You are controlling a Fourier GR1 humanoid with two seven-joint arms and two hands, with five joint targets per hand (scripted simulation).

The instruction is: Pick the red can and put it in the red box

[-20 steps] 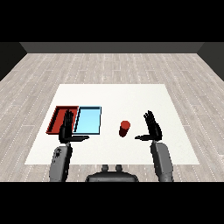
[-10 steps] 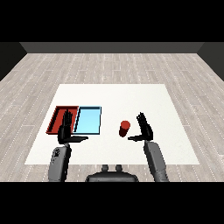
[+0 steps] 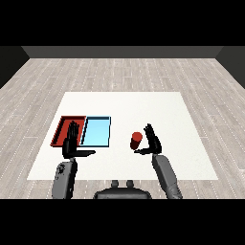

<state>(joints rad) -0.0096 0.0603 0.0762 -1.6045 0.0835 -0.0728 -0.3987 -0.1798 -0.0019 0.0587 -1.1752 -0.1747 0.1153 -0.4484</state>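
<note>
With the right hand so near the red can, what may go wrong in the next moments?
1. The right hand is open just beside the upright red can; a sideways touch might tip it before the fingers close.
2. The red tray lies just left of the light blue tray, so the can could end up in the wrong one.
3. The open left hand hangs at the red tray's near edge and may obstruct placing.

Matt surfaces nearly everywhere I look.

From my seat, the flat white table reads smooth and matt, with no grain, while the pale grey floor of wood-look planks around it shows streaky grain. The small red cylindrical can looks smooth and evenly coloured. The shallow red tray and shallow light blue tray seem plain plastic-like, unglossed. The black left hand and black right hand look dull, their grey forearms faintly satin.
</note>
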